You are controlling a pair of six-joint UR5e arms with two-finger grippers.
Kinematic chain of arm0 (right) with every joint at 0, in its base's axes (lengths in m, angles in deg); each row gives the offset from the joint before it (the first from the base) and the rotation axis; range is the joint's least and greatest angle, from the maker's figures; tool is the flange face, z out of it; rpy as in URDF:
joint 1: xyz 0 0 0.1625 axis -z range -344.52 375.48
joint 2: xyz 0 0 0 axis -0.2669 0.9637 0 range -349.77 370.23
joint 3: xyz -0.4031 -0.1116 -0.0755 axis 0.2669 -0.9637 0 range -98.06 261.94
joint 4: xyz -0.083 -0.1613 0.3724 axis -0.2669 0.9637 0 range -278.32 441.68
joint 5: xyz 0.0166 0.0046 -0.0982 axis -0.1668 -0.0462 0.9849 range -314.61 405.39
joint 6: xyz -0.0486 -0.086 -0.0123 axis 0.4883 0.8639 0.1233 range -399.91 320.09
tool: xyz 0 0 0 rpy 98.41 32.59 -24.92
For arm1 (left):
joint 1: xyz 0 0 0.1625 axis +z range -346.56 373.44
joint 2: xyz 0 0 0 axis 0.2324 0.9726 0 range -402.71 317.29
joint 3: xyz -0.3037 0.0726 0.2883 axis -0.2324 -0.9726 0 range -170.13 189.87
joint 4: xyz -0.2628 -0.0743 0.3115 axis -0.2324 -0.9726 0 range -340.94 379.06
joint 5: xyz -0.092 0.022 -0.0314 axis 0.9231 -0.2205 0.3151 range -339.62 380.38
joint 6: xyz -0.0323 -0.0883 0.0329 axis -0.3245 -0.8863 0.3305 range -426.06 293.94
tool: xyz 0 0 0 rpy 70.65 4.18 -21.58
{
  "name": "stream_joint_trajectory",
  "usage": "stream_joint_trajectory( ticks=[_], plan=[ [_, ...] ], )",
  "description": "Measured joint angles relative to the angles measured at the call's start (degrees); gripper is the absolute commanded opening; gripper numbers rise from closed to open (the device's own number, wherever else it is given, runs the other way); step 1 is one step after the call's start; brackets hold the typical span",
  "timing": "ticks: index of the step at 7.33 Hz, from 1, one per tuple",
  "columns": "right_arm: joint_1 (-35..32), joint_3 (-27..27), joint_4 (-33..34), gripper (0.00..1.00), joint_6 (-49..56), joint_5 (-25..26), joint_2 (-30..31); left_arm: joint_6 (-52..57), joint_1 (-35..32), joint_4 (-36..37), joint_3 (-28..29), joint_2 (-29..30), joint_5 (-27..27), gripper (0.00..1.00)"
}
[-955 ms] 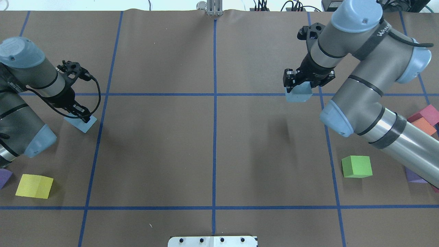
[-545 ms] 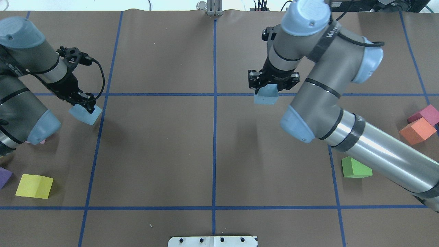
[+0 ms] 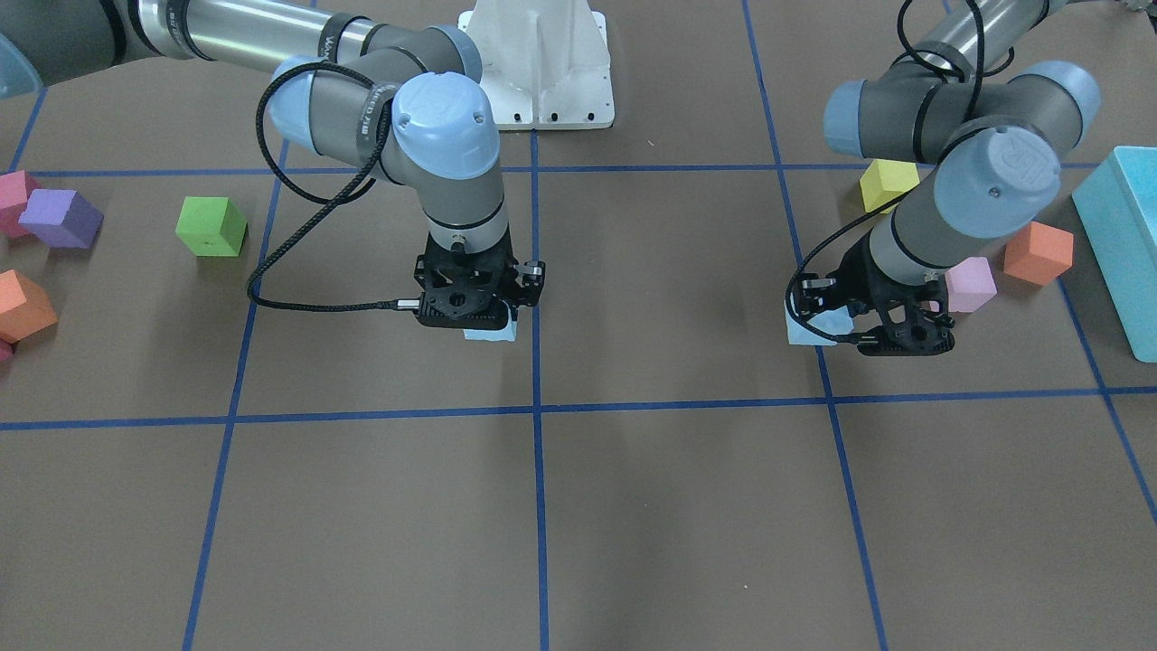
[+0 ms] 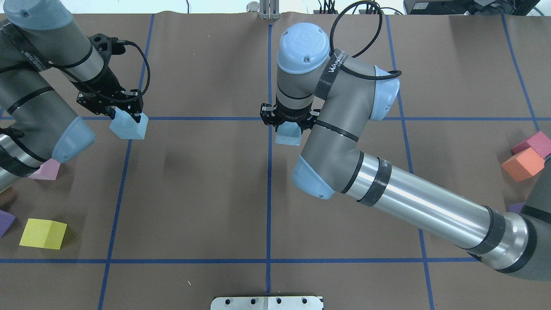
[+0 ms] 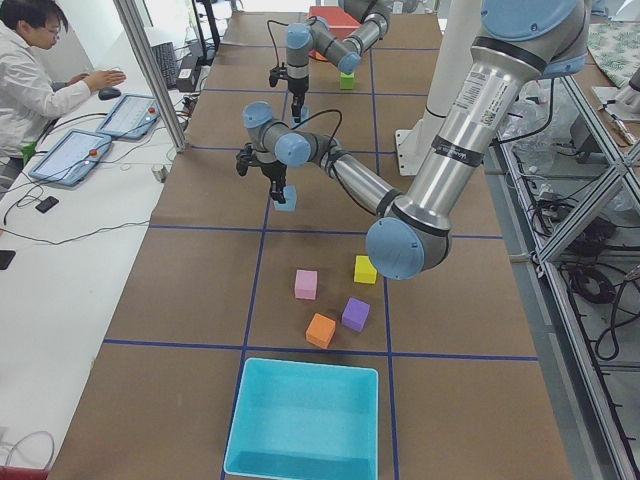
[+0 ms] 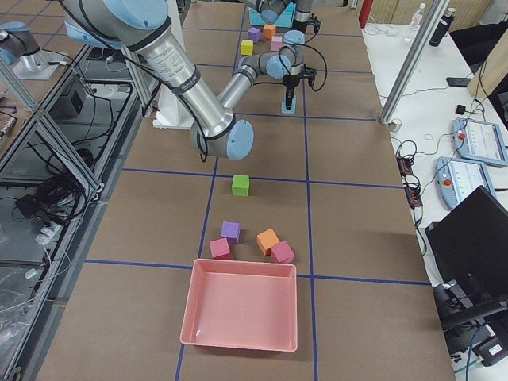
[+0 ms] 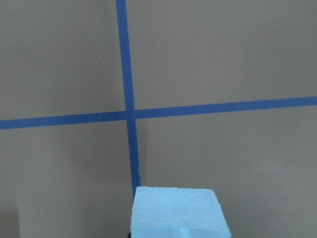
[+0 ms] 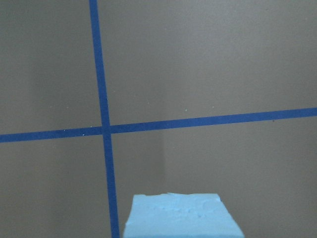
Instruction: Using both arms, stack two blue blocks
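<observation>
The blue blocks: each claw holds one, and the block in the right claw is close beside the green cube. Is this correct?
Not fully. Each claw does hold one, but the right claw has its block beside the centre tape line, far from the green cube. The front-facing view shows this.

overhead: looked forward and down on counter (image 4: 193, 193) | front: faced the opposite way, steeply | sides: looked along it from each end | wrists: hovered close, pointing down | all shared its middle
</observation>
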Motion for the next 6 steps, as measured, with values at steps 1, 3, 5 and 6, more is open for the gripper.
stream_joint_trajectory(
  ticks=[1,3,5,6],
  plan=[
    [1.19,-2.85,-1.08,0.61,-1.33,1.41,-2.01,-3.11,0.03,0.04,0.06,1.06,0.02,0.49],
    [2.32,-8.82,-7.03,0.61,-2.08,2.41,-3.64,-4.92,0.04,0.06,0.11,1.72,0.03,0.48],
    [2.89,-11.15,-9.69,0.68,-1.85,2.55,-3.7,-5.13,0.09,0.06,0.1,1.81,0.03,0.48],
    [3.04,-11.54,-9.97,0.88,-1.7,2.55,-3.71,-5.15,0.09,0.06,0.04,1.82,0.03,0.48]
  ],
)
